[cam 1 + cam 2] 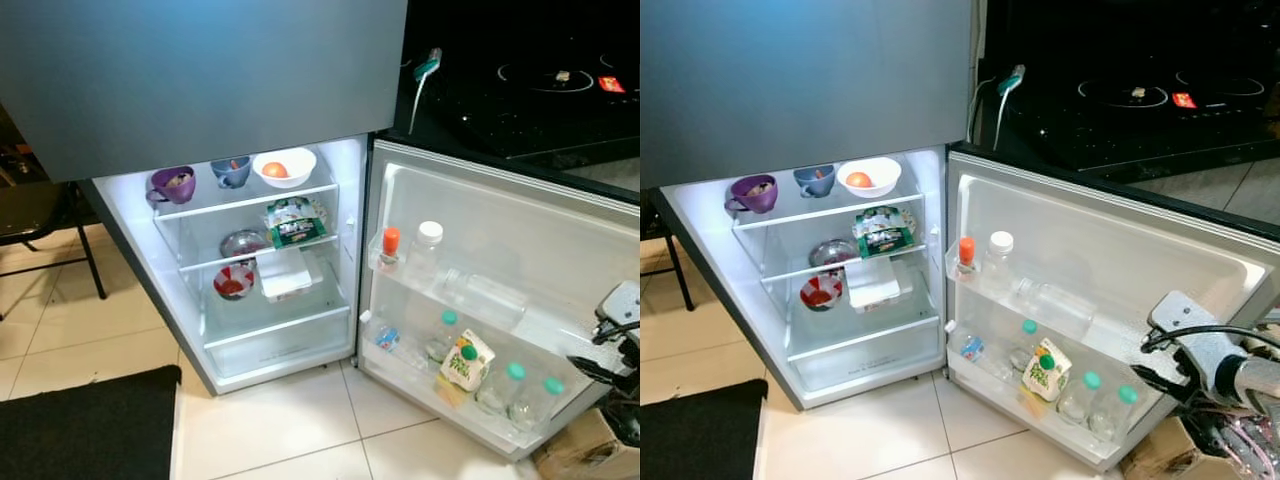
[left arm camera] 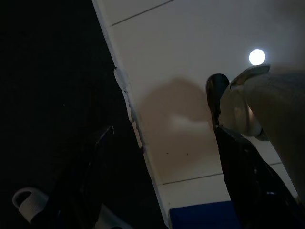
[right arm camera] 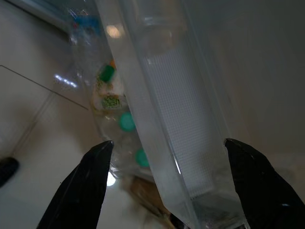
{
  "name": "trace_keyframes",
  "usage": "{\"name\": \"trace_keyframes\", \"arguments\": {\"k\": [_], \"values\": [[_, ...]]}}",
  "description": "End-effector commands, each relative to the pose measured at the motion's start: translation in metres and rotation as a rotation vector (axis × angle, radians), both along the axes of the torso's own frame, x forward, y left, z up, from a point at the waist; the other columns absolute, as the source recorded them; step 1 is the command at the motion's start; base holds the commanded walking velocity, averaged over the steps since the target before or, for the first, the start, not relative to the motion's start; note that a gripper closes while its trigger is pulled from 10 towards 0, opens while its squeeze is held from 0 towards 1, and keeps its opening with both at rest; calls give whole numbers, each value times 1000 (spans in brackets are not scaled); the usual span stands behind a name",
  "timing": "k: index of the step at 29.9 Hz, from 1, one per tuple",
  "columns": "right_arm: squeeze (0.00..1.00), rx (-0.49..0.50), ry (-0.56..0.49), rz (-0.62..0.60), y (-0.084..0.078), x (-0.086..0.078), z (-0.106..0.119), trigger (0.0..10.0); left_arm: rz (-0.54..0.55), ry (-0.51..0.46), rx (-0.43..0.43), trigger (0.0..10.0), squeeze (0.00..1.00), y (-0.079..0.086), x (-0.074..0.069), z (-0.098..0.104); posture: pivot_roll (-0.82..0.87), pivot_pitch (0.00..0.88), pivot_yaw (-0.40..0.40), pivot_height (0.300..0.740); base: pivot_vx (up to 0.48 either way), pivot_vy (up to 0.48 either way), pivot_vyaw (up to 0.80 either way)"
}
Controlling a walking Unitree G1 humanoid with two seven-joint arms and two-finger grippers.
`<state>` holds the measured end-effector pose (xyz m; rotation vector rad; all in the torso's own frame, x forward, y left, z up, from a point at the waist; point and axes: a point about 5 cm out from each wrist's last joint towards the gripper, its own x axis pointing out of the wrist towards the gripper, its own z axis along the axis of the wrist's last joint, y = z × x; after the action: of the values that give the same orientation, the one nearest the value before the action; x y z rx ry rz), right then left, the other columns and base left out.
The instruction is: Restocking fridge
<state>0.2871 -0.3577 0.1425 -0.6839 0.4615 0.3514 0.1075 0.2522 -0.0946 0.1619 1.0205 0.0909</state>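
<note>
Fridge door [image 1: 520, 225] open; right end effector [image 3: 167, 183] spread, straddling its edge; green-capped bottles [image 1: 500, 385] in the door's lower rack.

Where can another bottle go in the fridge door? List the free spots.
Upper door shelf: bare right of the white-capped bottle and orange-capped bottle, apart from a clear bottle lying there. Lower door shelf: crowded with the juice carton and green-capped bottles.

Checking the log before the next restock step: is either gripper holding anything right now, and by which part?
Nothing is held. The right gripper is open, its fingers astride the fridge door shelf edge without closing on it.
</note>
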Motion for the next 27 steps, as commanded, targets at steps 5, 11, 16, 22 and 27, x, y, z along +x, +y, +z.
{"name": "trace_keyframes", "arguments": {"k": [5, 11, 16, 22, 27], "values": [[0, 1, 53, 26, 5, -1, -14, 10000, 18, 36, 30, 10000, 0, 13, -10, 1, -92, 108, 51, 740, 0, 0, 0], [0, 36, 172, 161, 18, -10, -27, 10000, 17, 40, 31, 10000, 0, 13, -12, 1, -96, 113, 52, 740, 0, 0, 0], [0, 126, 259, 411, 57, -21, -24, 10000, 10, 37, 24, 10000, 0, 11, -11, 0, -102, 115, 50, 740, 0, 0, 0], [0, 135, 150, 564, 88, -19, 6, 10000, 5, 34, 19, 10000, 0, 8, -9, 0, -108, 117, 49, 740, 0, 0, 0], [0, 211, -398, 614, 111, -1, 151, 10000, 3, 40, 25, 10000, 0, 8, -11, -1, -108, 117, 49, 740, 0, 0, 0]]}}
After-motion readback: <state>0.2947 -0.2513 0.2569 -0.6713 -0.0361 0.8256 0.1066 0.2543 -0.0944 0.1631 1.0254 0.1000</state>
